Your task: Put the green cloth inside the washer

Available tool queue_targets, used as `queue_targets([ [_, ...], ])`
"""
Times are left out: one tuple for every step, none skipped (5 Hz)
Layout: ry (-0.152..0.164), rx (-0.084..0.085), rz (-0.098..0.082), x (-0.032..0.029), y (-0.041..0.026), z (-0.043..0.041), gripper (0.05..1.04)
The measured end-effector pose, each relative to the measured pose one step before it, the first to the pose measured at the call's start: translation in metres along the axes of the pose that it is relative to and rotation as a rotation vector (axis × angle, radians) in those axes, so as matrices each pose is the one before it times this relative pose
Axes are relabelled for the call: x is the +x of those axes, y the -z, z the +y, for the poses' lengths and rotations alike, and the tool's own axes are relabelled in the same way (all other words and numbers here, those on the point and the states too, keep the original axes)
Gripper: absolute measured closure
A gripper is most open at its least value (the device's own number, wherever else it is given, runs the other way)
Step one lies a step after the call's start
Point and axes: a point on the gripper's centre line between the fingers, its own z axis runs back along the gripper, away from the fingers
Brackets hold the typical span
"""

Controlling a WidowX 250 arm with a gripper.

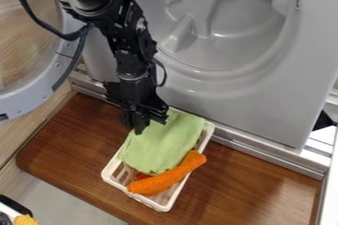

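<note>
Black tool (141, 124) hangs down at the green cloth (165, 144); its spread I can't tell.

The open washer (264, 95) and its round door (41, 78) suggest a laundry area.

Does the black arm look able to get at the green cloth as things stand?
Probably yes: the gripper hangs right at the green cloth, and the orange item lies only along the cloth's opposite edge.

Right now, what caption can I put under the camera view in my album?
The gripper meets the green cloth in a white basket, by the open washer.
</note>
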Motion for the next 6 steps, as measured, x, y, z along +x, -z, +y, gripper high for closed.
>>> queue_targets([
  [0.0045,-0.0052,0.0022,-0.00107,0.00023,-0.00222,1.028],
  [0.0155,-0.0012,0.0197,-0.00359,-0.00435,-0.00896,1.031],
  [0.0565,0.0343,-0.0565,0.00816,-0.03777,-0.01653,1.031],
  [0.0341,0.0150,-0.0699,0.02222,-0.04567,-0.00671,1.031],
  [0.0366,-0.0328,-0.0971,0.03684,-0.02543,0.00278,1.031],
  [0.0377,0.0041,-0.0908,0.03312,0.00017,0.01255,1.031],
])
